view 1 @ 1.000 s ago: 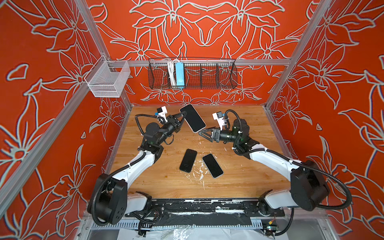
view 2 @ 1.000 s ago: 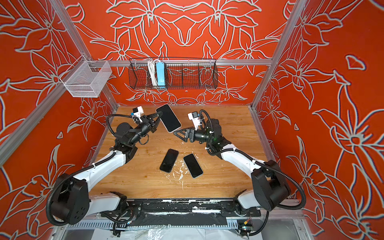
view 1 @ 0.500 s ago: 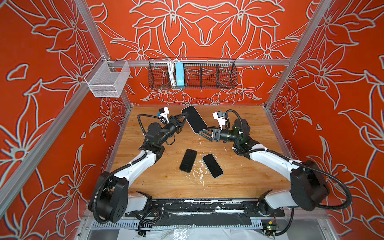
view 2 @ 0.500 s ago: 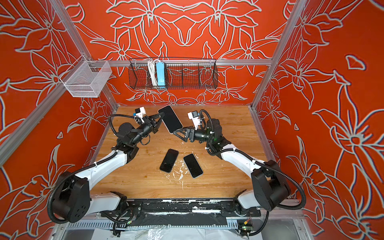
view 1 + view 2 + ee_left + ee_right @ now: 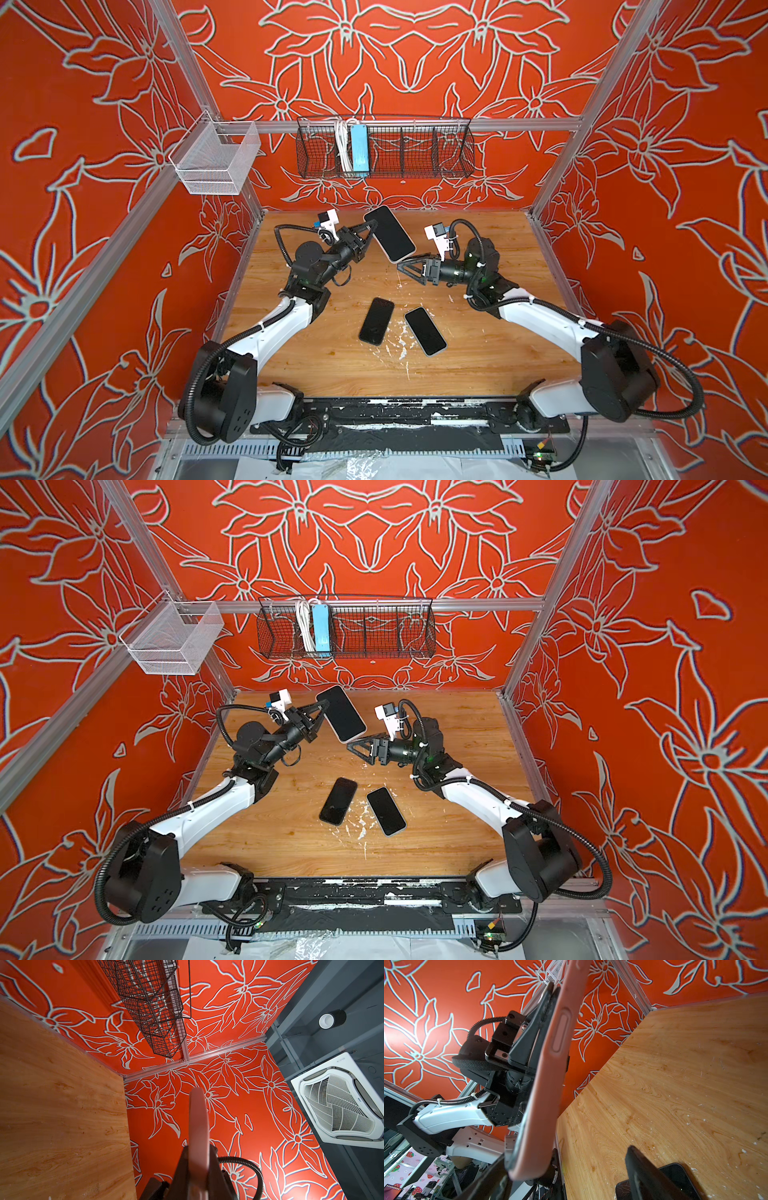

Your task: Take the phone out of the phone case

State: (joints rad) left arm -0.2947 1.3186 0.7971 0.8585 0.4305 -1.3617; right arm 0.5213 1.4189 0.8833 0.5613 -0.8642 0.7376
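Partly, phone case (image 5: 550, 1068) hides the gripping left hand (image 5: 371, 227).

The phone (image 5: 390, 233) is sitting inside the phone case (image 5: 550, 1064), a pale pink shell wrapping its edges, dark screen showing in both top views. The pair is hanging tilted above the far middle of the tabletop (image 5: 478, 353), with the left gripper (image 5: 371, 231) pinching 1 long edge.

The pink phone case (image 5: 548, 1088) looked matt and smooth. The tabletop (image 5: 478, 365) was white-flecked wood grain, and a black phone (image 5: 376, 321) gleamed glossy.
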